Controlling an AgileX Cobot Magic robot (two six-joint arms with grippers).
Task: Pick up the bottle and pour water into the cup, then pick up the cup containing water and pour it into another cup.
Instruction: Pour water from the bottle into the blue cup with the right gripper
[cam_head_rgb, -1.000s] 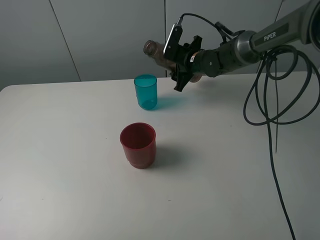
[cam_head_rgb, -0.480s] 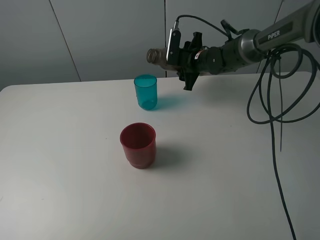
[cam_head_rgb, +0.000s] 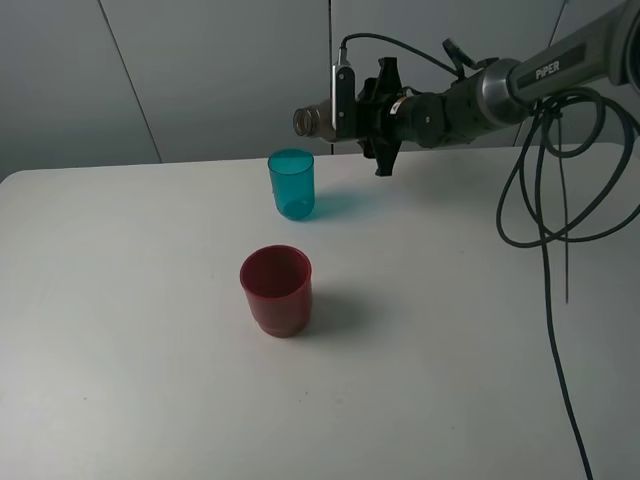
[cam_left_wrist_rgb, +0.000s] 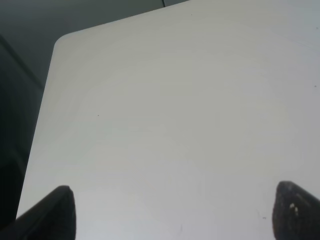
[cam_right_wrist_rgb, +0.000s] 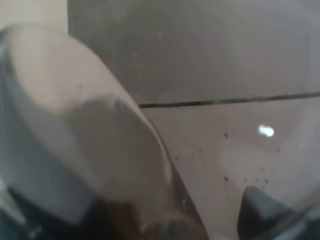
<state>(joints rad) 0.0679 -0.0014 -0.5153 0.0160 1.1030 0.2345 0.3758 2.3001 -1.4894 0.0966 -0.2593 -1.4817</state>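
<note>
1. The bench (cam_head_rgb: 150, 330) carried both cups, well below the right jaws. It was bare under the left jaws.
2. The right arm (cam_head_rgb: 480, 90) reached out nearly level above the far side of the bench. Its wrist was rolled over, probably to tip the load into a pour.
3. The bottle (cam_head_rgb: 312, 120) was pinched in the right jaws and lay almost flat. Its neck stuck out ahead of them, and the mouth sat above the blue cup. No stream could be made out.
4. The red cup (cam_head_rgb: 276, 290) stood upright, lower and farther from the right jaws than the blue one. It likely waited there for the second pour.
5. The blue cup (cam_head_rgb: 291, 184) stood upright just below and ahead of the right jaws, placed to catch the water.
6. The left jaws were spread, with one fingertip (cam_left_wrist_rgb: 55, 210) at each side and nothing between.
</note>
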